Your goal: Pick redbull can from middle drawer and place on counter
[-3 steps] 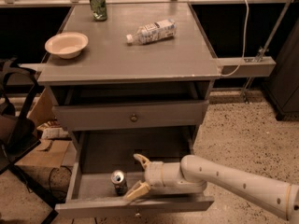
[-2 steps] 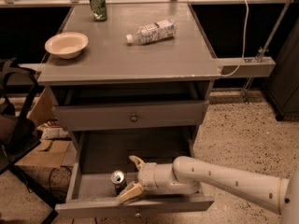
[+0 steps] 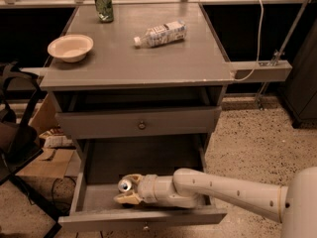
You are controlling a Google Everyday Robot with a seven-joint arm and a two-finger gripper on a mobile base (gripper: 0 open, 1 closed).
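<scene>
The middle drawer (image 3: 143,218) is pulled out at the bottom of the cabinet. The redbull can (image 3: 125,184) stands on the left part of the drawer floor, with its shiny silver top showing. My gripper (image 3: 126,188) reaches into the drawer from the right on a white arm. Its two pale fingers (image 3: 130,177) sit on either side of the can and are closing on it. The can's body is mostly hidden by the fingers. The counter (image 3: 148,63) is the grey top of the cabinet, above the drawers.
On the counter stand a green can (image 3: 104,5) at the back left, a pale bowl (image 3: 70,47) on the left and a plastic bottle (image 3: 161,33) lying on its side. The upper drawer (image 3: 142,125) is shut. A dark chair (image 3: 15,128) and cardboard (image 3: 47,162) are to the left.
My gripper has moved left along the drawer to the can. Its fingers, wide open before, are closing in on the can from both sides.
</scene>
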